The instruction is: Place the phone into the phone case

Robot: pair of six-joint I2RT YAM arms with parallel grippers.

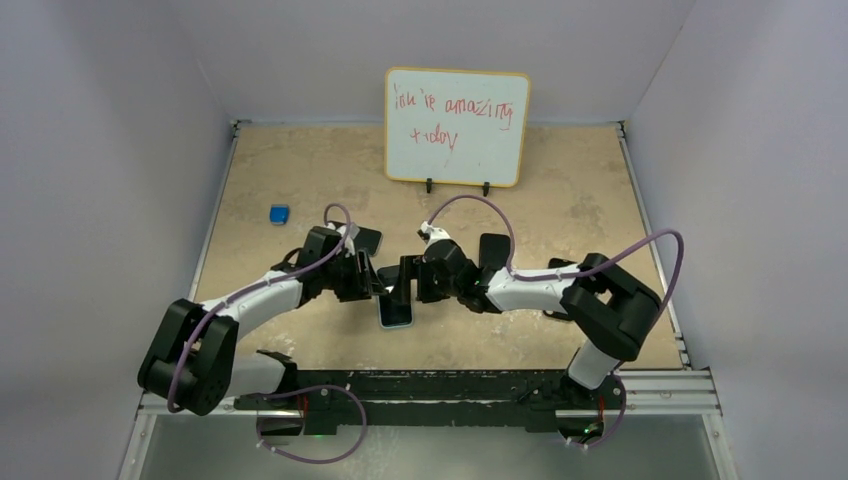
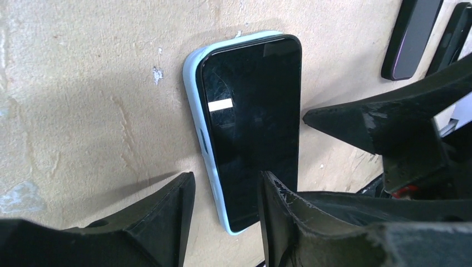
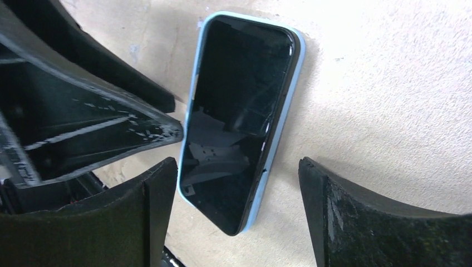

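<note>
The phone (image 1: 394, 310) lies screen up inside the light blue phone case (image 1: 396, 327) on the tan table between the two arms. From the left wrist, the black screen (image 2: 250, 128) fills the case (image 2: 192, 83), whose pale rim shows along one long side. My left gripper (image 2: 227, 183) is open above the phone's near end, one finger over the glass and the other beside the case. The right gripper (image 3: 236, 167) is open wide, its fingers either side of the phone (image 3: 234, 111) and case (image 3: 301, 50) without touching them.
A whiteboard (image 1: 457, 126) with red writing stands at the back. A small blue cube (image 1: 279, 213) sits at the far left. Two dark phone-like slabs (image 2: 411, 39) (image 2: 456, 30) lie just beyond the grippers. The two grippers are very close to each other.
</note>
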